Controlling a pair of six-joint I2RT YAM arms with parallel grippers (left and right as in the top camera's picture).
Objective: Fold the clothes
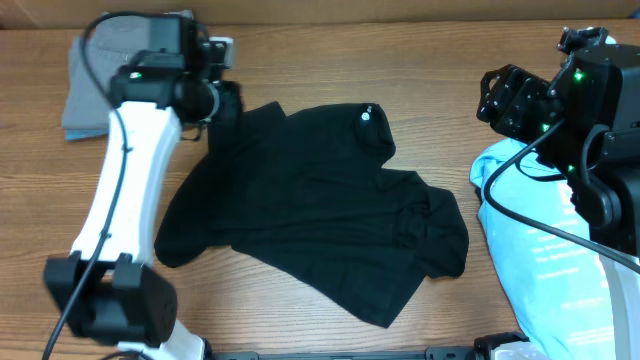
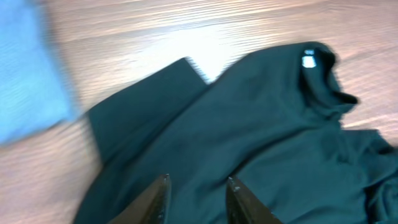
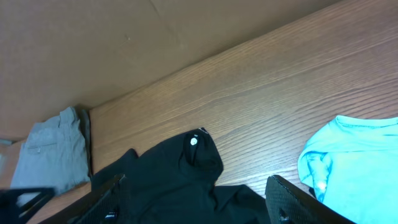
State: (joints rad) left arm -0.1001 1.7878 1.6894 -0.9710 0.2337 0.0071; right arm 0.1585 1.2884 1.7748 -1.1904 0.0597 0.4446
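Observation:
The clothes lie on the wooden table. A black shirt [image 1: 320, 220] is spread crumpled in the middle, its stand-up collar with a small white logo [image 1: 366, 115] toward the back. In the left wrist view the shirt [image 2: 267, 124] covers the lower right of the frame. My left gripper [image 2: 198, 180] hovers over the shirt's back-left sleeve, jaws apart with nothing between them; overhead that gripper [image 1: 228, 102] is at the sleeve's edge. A light blue tee [image 1: 545, 260] lies bunched at the right. My right gripper [image 1: 497, 100] stands wide open behind the tee, off the shirt [image 3: 155, 177].
A folded grey garment [image 1: 85, 85] rests at the back left corner, just left of the left arm. A brown cardboard wall [image 3: 124, 43] runs along the table's far edge. The right arm's black cable [image 1: 520, 215] hangs over the light blue tee [image 3: 360, 155].

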